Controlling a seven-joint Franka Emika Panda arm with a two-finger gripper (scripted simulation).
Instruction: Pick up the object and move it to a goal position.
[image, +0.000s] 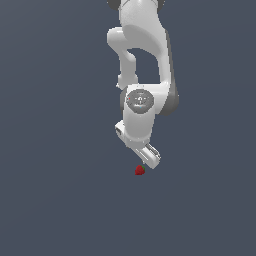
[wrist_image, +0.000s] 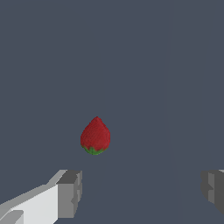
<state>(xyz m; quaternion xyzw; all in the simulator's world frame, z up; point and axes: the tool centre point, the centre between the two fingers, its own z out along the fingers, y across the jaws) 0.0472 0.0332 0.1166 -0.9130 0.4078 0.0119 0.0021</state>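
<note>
Now, pincer (wrist_image: 140, 192) spread wide, strawberry (wrist_image: 95, 136) w/ green top, untouched.

A tiny red strawberry (image: 140, 170) with a small green cap lies free on the plain grey surface, its pointed tip facing away from the cap.

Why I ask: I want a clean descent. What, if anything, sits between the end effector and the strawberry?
Nothing visible does. In the wrist view the strawberry lies alone on the bare grey floor, ahead of the open end effector, with only open space between its fingertips. No goal marker shows.
</note>
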